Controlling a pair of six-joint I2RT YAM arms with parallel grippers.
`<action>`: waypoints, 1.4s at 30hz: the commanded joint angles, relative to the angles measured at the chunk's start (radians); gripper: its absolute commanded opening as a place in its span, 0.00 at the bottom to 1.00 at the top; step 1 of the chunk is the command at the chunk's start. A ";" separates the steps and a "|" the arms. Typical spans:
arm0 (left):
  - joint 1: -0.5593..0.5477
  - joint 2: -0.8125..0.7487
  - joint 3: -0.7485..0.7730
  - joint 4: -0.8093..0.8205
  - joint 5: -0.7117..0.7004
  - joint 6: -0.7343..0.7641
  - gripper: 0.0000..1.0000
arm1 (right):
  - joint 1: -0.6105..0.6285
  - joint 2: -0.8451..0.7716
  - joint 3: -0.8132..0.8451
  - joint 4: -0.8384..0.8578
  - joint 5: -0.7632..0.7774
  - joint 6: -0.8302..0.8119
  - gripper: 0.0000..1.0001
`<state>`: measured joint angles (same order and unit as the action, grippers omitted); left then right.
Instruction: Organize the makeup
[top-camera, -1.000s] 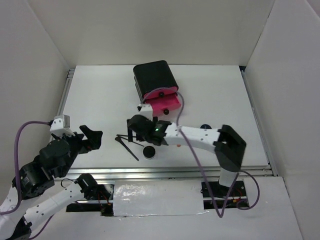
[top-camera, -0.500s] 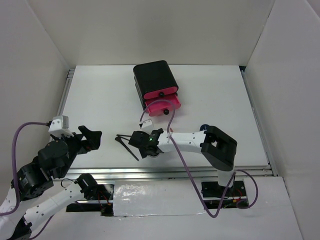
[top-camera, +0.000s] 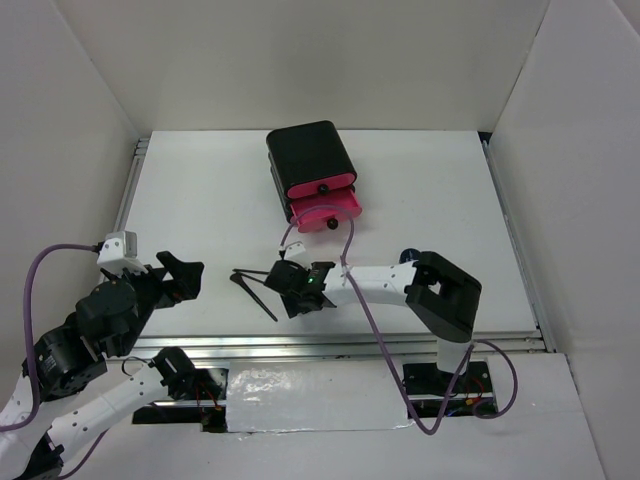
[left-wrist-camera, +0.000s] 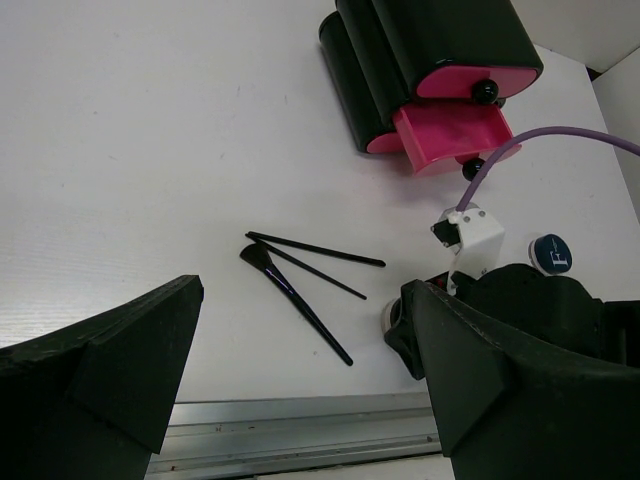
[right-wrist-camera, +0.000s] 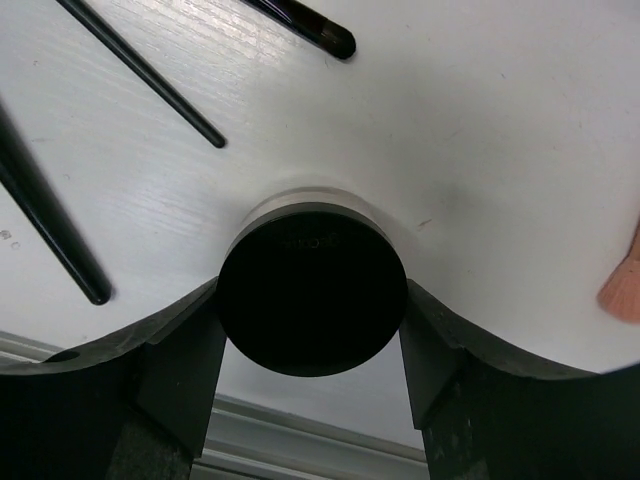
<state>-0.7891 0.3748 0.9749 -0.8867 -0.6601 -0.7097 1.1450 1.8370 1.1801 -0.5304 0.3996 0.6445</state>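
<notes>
Pinching the round black compact, it seems, is your right end effector; your left end effector gapes wide.

The left arm sits folded near its base, left pincer spread wide; the right arm stretches leftward and low, right pincer gripping both sides of a round black compact.

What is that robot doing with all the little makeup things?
The right gripper is down at the table with its fingers on both sides of the round black compact, gripping it. Three thin black brushes lie just beside it. The left gripper hovers open off to the side, holding nothing. At the back, the black chest has a pink drawer pulled open.
</notes>
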 joint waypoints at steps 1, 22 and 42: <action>-0.006 -0.011 0.001 0.031 -0.010 0.009 0.99 | -0.004 -0.091 0.003 0.030 0.025 -0.008 0.43; -0.006 -0.013 0.002 0.026 -0.018 0.004 0.99 | -0.212 -0.193 0.112 0.453 0.406 -0.359 0.42; -0.006 -0.004 0.001 0.032 -0.013 0.009 0.99 | -0.311 -0.022 0.105 0.584 0.326 -0.388 0.42</action>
<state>-0.7891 0.3641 0.9749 -0.8867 -0.6605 -0.7097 0.8478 1.8225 1.2938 -0.0082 0.7166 0.2447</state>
